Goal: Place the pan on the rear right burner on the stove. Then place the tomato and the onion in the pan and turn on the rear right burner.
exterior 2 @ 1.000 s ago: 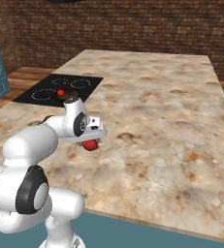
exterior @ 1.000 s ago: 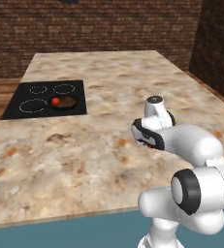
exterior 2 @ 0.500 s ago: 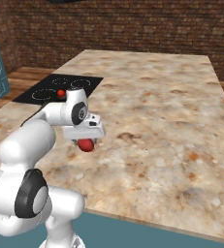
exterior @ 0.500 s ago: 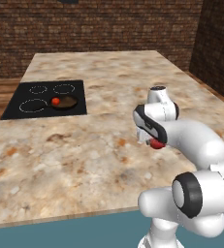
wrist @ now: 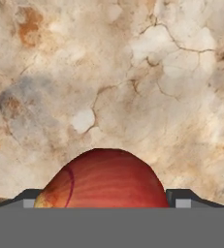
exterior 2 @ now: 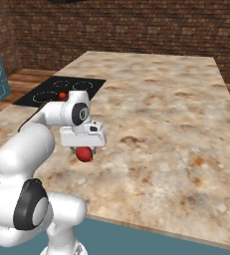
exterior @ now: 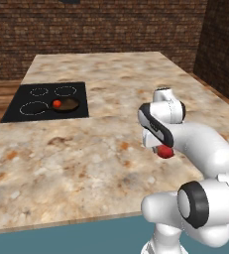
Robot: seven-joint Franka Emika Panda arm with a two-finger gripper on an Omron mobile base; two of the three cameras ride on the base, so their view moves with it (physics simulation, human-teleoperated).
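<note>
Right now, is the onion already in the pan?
No. The onion sits between the gripper fingers over the counter, far from the pan.

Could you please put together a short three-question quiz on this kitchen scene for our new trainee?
1. True or false: the pan sits on the black cooktop of the stove.
2. Which item lies between the fingers of the gripper? A) the tomato B) the onion C) the pan
3. Fill in the missing word: the tomato lies at the edge of the ____.

Key:
1. True; it rests on the cooktop at one of the white rings.
2. B; the onion, dark red and ribbed, sits between the two fingertips, over the marble counter and away from the stove.
3. pan; the small orange-red ball sits at its left side in the left base view.
</note>
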